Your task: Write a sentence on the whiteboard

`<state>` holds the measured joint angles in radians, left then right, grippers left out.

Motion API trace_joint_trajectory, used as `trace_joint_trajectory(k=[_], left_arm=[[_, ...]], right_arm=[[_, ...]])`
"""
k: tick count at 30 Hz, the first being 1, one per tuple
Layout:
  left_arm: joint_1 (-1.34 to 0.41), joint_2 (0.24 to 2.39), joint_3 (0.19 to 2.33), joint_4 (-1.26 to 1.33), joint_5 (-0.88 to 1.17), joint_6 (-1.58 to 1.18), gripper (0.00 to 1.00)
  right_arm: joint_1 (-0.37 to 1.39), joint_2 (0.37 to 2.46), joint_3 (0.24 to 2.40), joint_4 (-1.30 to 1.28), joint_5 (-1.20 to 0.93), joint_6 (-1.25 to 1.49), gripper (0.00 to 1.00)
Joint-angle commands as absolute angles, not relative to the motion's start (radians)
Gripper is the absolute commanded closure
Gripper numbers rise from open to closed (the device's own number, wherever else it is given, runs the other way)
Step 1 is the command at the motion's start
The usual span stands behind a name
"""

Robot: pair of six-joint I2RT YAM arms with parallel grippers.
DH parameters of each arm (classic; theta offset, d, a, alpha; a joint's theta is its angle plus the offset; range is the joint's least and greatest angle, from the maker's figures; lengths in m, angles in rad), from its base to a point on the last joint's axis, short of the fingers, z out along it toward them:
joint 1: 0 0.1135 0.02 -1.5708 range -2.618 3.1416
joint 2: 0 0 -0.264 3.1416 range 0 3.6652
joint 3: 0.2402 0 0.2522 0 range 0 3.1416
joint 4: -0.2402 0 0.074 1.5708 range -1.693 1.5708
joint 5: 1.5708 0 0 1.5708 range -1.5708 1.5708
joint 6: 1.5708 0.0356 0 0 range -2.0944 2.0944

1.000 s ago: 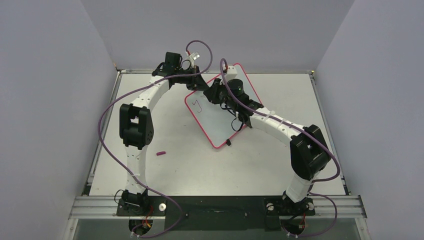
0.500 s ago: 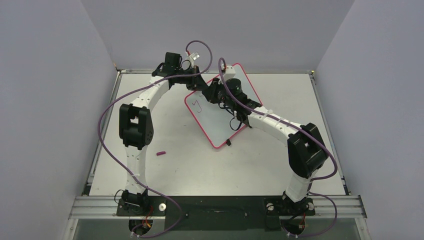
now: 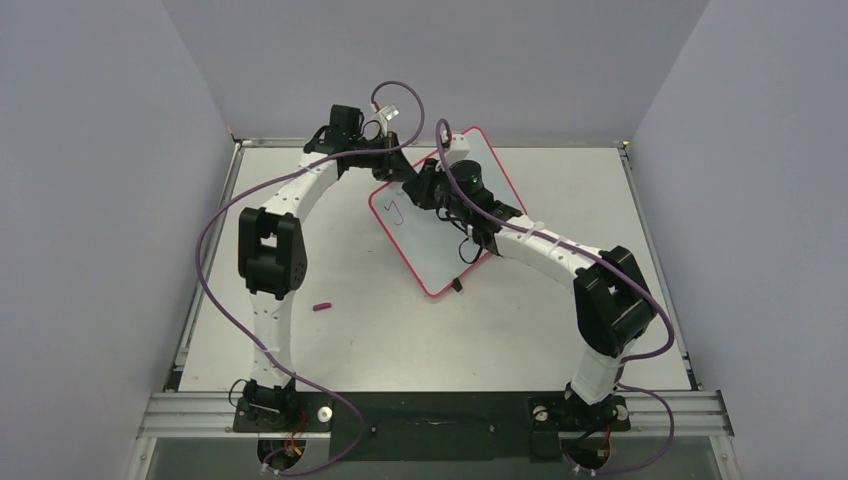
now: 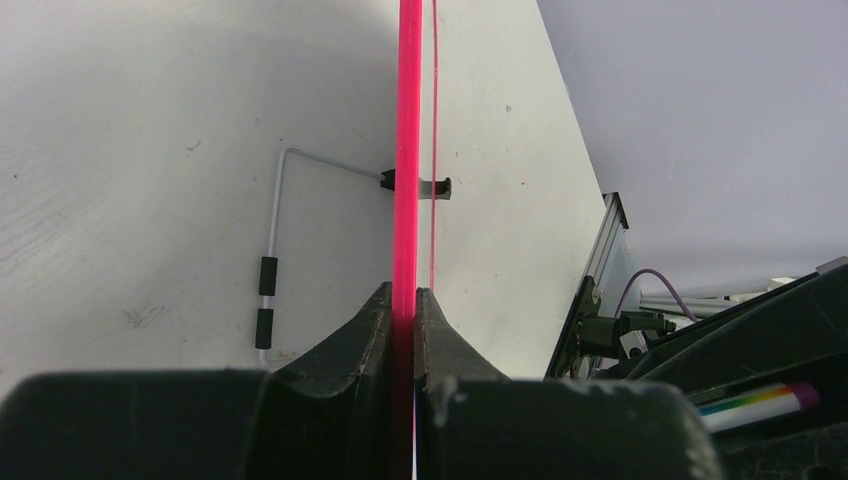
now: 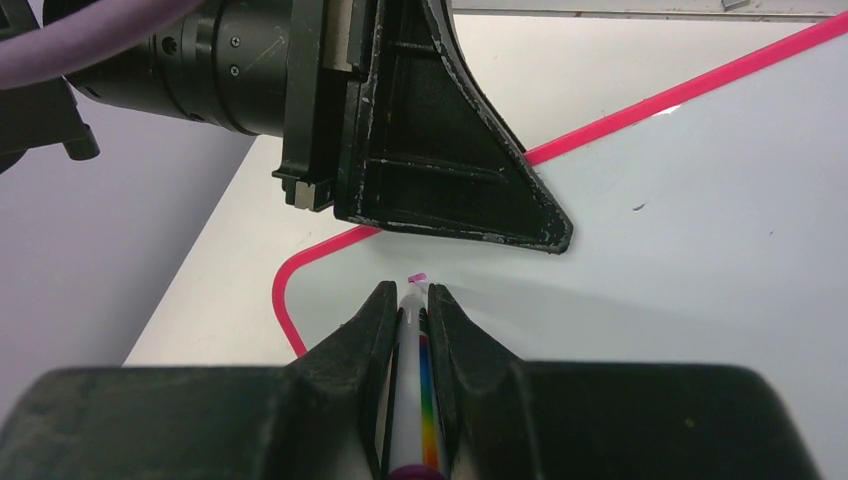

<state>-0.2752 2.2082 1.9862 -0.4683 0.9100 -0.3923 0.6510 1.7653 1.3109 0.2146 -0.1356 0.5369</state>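
Red-pink rim is what my left gripper point(image 4: 403, 300) has hold of. Its fingers are pressed together on the edge of the whiteboard point(image 3: 432, 250) near the far left corner, steadying it. The board sits skewed at the far middle of the table point(image 3: 560, 330), one corner pointing toward my bases.

My right gripper point(image 5: 408, 300) is clamped on the marker pen point(image 5: 421, 395), a white barrel with a rainbow stripe, its tip poking out just past my fingertips.

I judge the sentence point(image 3: 395, 213) barely begun. From above I can see only one hooked stroke, like a "y", near the board's left corner, and a second small stroke started beside it, at the pen. Nearly all the lettering is left to write.

The pen tip hangs over the board just inside that rounded left corner, close beside my other gripper. From the wrist view I cannot tell whether the tip touches the surface or floats just above it. A small pinkish piece point(image 3: 321, 307), possibly the pen's cap, lies on the table well apart from the board, near my left arm.
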Motion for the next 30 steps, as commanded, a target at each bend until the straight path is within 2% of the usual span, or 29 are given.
trace_joint_trajectory(k=[1,19,30], left_arm=[[-0.288,2.127,2.0,-0.415,0.957,-0.411,1.0],[-0.288,2.126,1.998,-0.409,0.958,-0.417,1.0],[-0.288,2.117,1.985,-0.406,0.959,-0.414,1.0]], right_arm=[[0.662,1.737,1.258,0.244,-0.139,0.543,1.0],[0.646,1.677,1.151,0.23,-0.094,0.548,1.0],[0.619,1.723,1.232,0.215,-0.075,0.588,1.0]])
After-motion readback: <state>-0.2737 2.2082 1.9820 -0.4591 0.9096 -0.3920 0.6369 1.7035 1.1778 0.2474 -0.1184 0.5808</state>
